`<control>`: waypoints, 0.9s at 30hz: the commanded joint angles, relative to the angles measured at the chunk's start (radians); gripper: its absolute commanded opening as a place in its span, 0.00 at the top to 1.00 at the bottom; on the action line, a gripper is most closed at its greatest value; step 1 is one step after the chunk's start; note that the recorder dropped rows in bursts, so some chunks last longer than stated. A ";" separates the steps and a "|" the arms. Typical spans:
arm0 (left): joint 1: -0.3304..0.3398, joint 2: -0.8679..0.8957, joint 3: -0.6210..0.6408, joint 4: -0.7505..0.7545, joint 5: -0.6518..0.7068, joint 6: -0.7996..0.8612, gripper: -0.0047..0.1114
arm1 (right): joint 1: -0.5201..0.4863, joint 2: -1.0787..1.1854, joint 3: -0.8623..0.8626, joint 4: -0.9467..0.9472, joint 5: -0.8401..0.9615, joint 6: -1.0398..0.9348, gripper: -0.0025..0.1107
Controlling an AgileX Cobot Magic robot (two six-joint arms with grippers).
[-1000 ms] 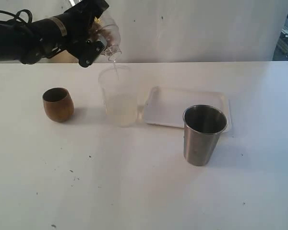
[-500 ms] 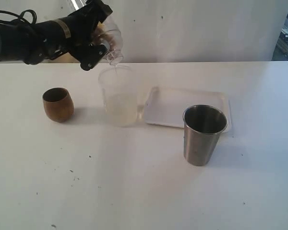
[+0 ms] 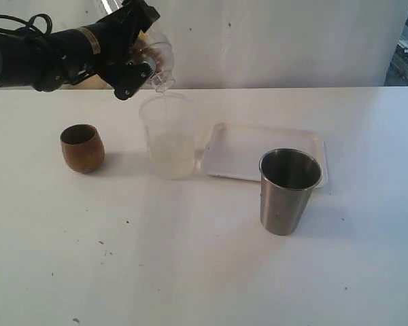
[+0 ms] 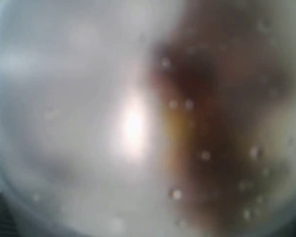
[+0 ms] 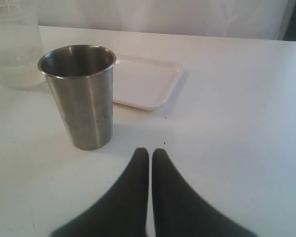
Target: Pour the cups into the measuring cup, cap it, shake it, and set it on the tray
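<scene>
My left gripper point(image 3: 133, 60) is shut on the clear bottle and holds it tipped, mouth down, just above a frosted beaker point(image 3: 168, 136). A thin stream shows under its lip. In the left wrist view the bottle's wet, blurred wall point(image 4: 89, 123) fills the picture and hides the fingers. The brown wooden cup point(image 3: 81, 147) stands upright left of the beaker. The steel tumbler point(image 3: 290, 191) stands upright in front of the white tray point(image 3: 241, 148). My right gripper point(image 5: 150, 153) is shut on nothing, a little short of the tumbler point(image 5: 80, 96).
The frosted beaker point(image 5: 15, 44) holds pale liquid in its lower half and touches the tray's point(image 5: 143, 81) left end. A white wall runs behind the table's far edge. Small dark specks dot the white tabletop.
The thin stream falling from the bottle into the beaker a second ago still trickles. The left gripper and bottle sank slightly, then held still. Nothing else moved.
</scene>
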State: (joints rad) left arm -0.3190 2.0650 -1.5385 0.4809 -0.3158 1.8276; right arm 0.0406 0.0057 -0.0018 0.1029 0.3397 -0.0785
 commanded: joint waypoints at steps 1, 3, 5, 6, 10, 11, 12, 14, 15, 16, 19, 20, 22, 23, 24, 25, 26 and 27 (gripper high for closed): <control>-0.002 -0.013 -0.009 0.001 -0.043 0.070 0.96 | -0.002 -0.006 0.002 0.001 -0.004 0.004 0.96; -0.002 -0.013 -0.009 0.001 -0.043 0.144 0.96 | -0.002 -0.006 0.002 0.001 -0.004 0.004 0.96; -0.002 -0.013 -0.009 0.001 -0.059 0.208 0.96 | -0.002 -0.006 0.002 0.001 -0.004 0.004 0.96; -0.002 -0.013 -0.009 0.001 -0.064 0.213 0.96 | -0.002 -0.006 0.002 0.001 -0.004 0.004 0.96; -0.002 -0.013 -0.009 0.001 -0.080 0.213 0.96 | -0.002 -0.006 0.002 0.001 -0.004 0.004 0.96; -0.002 -0.013 -0.009 0.001 -0.082 0.213 0.96 | -0.002 -0.006 0.002 0.001 -0.004 0.004 0.96; -0.007 -0.013 -0.009 0.001 -0.082 0.213 0.96 | -0.002 -0.006 0.002 0.001 -0.004 0.004 0.96; -0.011 -0.013 -0.009 0.001 -0.082 0.213 0.96 | -0.002 -0.006 0.002 0.001 -0.004 0.004 0.96; -0.015 -0.013 -0.009 0.001 -0.082 0.213 0.96 | -0.002 -0.006 0.002 0.001 -0.004 0.004 0.96; -0.017 -0.013 -0.009 0.001 -0.084 0.213 0.96 | -0.002 -0.006 0.002 0.001 -0.004 0.004 0.96; -0.025 -0.013 -0.009 0.003 -0.084 0.213 0.96 | -0.002 -0.006 0.002 0.001 -0.004 0.004 0.96; -0.027 -0.013 -0.009 0.006 -0.086 0.213 0.96 | -0.002 -0.006 0.002 0.001 -0.004 0.004 0.96; -0.029 -0.013 -0.009 0.019 -0.101 0.215 0.96 | -0.002 -0.006 0.002 0.001 -0.004 0.004 0.96; -0.031 -0.013 -0.009 0.027 -0.115 0.219 0.96 | -0.002 -0.006 0.002 0.001 -0.004 0.004 0.96; -0.031 -0.013 -0.009 0.035 -0.125 0.225 0.96 | -0.002 -0.006 0.002 0.001 -0.004 0.004 0.96; -0.033 -0.013 -0.009 0.044 -0.138 0.236 0.96 | -0.002 -0.006 0.002 0.001 -0.004 0.004 0.96; -0.033 -0.013 -0.009 0.060 -0.142 0.238 0.96 | -0.002 -0.006 0.002 0.001 -0.004 0.004 0.96; -0.033 -0.013 -0.009 0.067 -0.142 0.238 0.96 | -0.002 -0.006 0.002 0.001 -0.004 0.004 0.96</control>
State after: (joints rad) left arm -0.3480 2.0650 -1.5395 0.5194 -0.3992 2.0592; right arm 0.0406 0.0057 -0.0018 0.1029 0.3397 -0.0788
